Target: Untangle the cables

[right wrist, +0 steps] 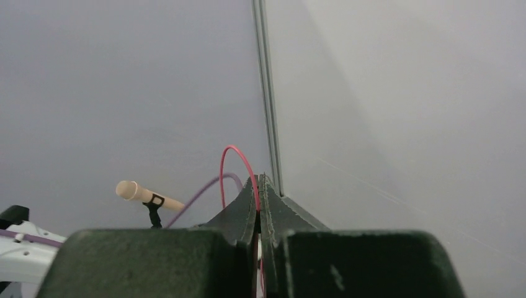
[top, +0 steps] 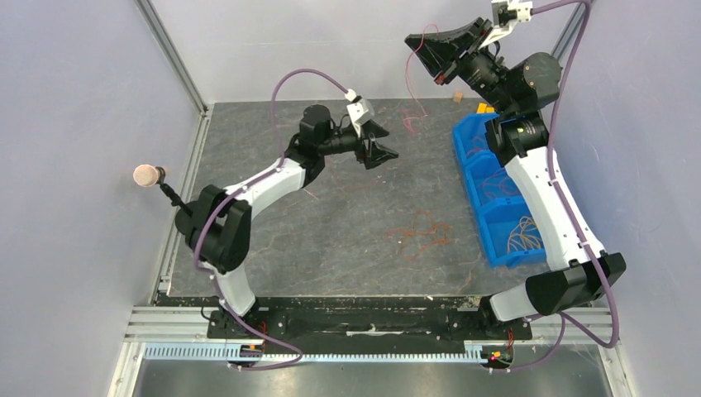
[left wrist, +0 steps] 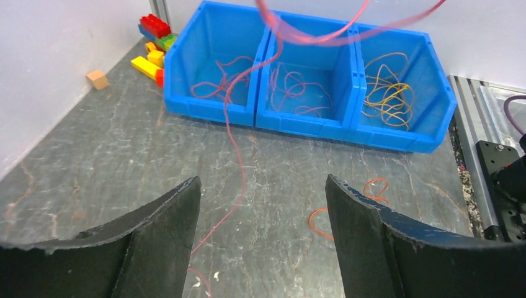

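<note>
My right gripper [top: 423,51] is raised high at the back right and is shut on a thin red cable [top: 409,91]. That cable hangs down to the table. In the right wrist view the red cable [right wrist: 231,155] arches up out of the shut gripper [right wrist: 259,181]. My left gripper [top: 383,154] hovers open over the table's middle back, with nothing between its fingers. Seen from the left wrist, the red cable [left wrist: 239,155] dangles ahead of the open gripper [left wrist: 262,183]. A loose tangle of red and orange cables [top: 420,235] lies on the table. An orange loop [left wrist: 374,186] lies near the right finger [left wrist: 366,236].
A blue bin [top: 471,157] with three compartments stands at the right and holds sorted cables; its front wall [left wrist: 211,110] also shows from the left wrist. Toy bricks [left wrist: 155,38] and a wooden cube [left wrist: 97,79] lie by the back wall. A microphone [top: 147,175] stands at the left.
</note>
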Motion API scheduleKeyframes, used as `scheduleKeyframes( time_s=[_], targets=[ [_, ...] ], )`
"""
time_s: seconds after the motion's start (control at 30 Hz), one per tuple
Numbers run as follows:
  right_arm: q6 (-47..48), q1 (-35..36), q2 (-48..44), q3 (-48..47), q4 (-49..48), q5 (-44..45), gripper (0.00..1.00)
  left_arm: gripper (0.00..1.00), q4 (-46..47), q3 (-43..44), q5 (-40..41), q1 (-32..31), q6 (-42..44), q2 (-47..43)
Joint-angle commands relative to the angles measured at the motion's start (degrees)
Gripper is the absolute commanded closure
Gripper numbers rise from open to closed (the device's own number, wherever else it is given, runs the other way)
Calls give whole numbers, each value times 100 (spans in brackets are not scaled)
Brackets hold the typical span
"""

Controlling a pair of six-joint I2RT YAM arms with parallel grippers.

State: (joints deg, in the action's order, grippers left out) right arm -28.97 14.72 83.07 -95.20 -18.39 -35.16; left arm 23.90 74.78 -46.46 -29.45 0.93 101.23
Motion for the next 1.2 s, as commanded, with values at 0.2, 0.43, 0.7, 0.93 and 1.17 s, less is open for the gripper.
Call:
scheduleKeyframes(
  time_s=[0.2,0.43,0.7,0.93,1.17],
  targets=[
    [-259,110,1,-860,-184,338,100,19,1508,420,619,-413,-1501,792],
    [13,28,140,-1523,100,1079,100,98,649,145,700,-241,-1696,706],
    [251,-1423,305,-1821,69,2131,100,98,-2237,-1571,960,943,245,-672],
    [798,-1658,377,-1250,45,1943,100,98,-3395,-1548,1428,1338,928,-835],
    [1558,-1886,289,-604,221,1822,100,44,-3619,-1440,1110,1442,1078,-1236]
  ],
)
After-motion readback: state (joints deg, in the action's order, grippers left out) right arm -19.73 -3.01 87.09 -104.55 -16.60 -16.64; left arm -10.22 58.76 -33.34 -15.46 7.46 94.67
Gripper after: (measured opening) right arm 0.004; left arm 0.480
